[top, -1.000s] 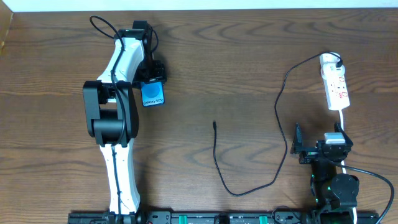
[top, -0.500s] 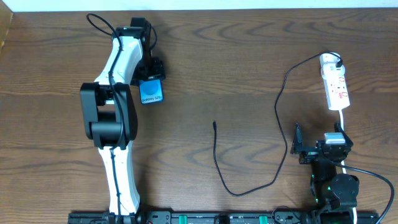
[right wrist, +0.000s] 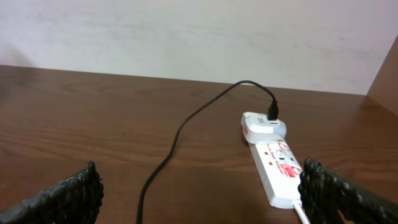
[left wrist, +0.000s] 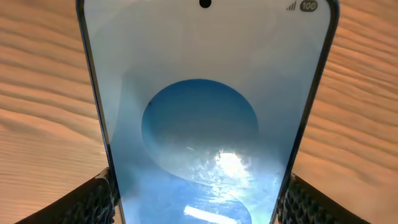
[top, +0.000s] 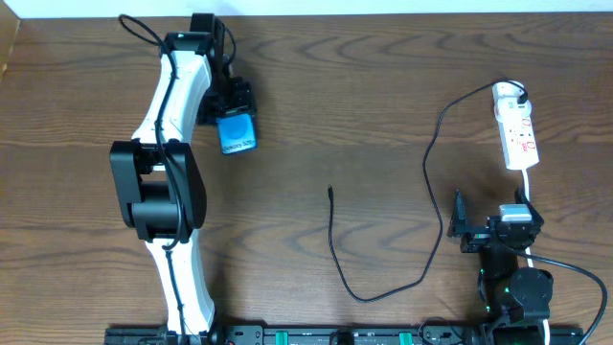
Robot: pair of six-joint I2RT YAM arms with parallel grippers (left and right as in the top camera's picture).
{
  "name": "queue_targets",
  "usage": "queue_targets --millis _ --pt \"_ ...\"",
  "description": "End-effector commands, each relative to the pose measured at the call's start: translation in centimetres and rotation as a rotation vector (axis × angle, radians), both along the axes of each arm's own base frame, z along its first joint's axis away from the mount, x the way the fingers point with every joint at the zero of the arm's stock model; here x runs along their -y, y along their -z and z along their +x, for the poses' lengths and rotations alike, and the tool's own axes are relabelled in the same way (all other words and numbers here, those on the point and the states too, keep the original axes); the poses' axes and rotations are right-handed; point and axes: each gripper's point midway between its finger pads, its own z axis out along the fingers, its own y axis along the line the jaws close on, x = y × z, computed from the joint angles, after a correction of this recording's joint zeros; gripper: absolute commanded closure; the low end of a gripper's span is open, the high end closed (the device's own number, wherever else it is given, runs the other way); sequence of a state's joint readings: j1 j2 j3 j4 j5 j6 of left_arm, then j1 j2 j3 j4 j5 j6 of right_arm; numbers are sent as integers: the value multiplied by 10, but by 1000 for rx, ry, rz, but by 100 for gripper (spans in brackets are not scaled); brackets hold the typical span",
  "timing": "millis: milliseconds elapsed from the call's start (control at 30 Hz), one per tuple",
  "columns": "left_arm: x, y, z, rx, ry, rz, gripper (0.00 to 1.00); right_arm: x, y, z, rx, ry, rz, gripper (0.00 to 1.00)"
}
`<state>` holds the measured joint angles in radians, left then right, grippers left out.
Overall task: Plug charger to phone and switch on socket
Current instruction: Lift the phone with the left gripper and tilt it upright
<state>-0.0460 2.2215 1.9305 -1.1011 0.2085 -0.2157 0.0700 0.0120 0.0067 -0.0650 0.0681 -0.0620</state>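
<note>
My left gripper is shut on the phone, whose blue screen fills the left wrist view between the two fingers. It is held at the far left of the table. The black charger cable runs from its plug in the white socket strip at the far right, loops near the front and ends in a small tip at the table's middle. My right gripper is open and empty, just in front of the socket, with the cable ahead of it.
The strip's white cord runs back toward my right arm. A wall stands beyond the table's far edge.
My left arm has lifted, carrying the phone slightly toward the back of the table. The right arm, the cable and the socket have not moved.
</note>
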Motion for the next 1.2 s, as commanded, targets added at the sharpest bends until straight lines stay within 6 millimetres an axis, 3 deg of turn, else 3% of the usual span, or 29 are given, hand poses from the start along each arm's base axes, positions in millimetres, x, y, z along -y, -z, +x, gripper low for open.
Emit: queue_targets --millis 0,133,233,567,733,933,1167 --pt "53 -41 -2 -3 -64 -345 93 1 0 0 2 6 5 1" --pt "97 -73 -9 -69 -82 -665 93 1 0 0 2 6 5 1" --pt "117 -100 -14 -130 -102 -860 93 1 0 0 2 6 5 1" --pt "140 -158 -29 -394 -237 -1215 93 1 0 0 2 6 5 1" --pt "142 -171 -30 -499 -304 -1278 93 1 0 0 2 6 5 1" --pt "142 -171 -30 -665 -469 -1252 93 1 0 0 2 6 5 1" --pt "142 -174 -30 -707 -495 -1264 93 1 0 0 2 6 5 1"
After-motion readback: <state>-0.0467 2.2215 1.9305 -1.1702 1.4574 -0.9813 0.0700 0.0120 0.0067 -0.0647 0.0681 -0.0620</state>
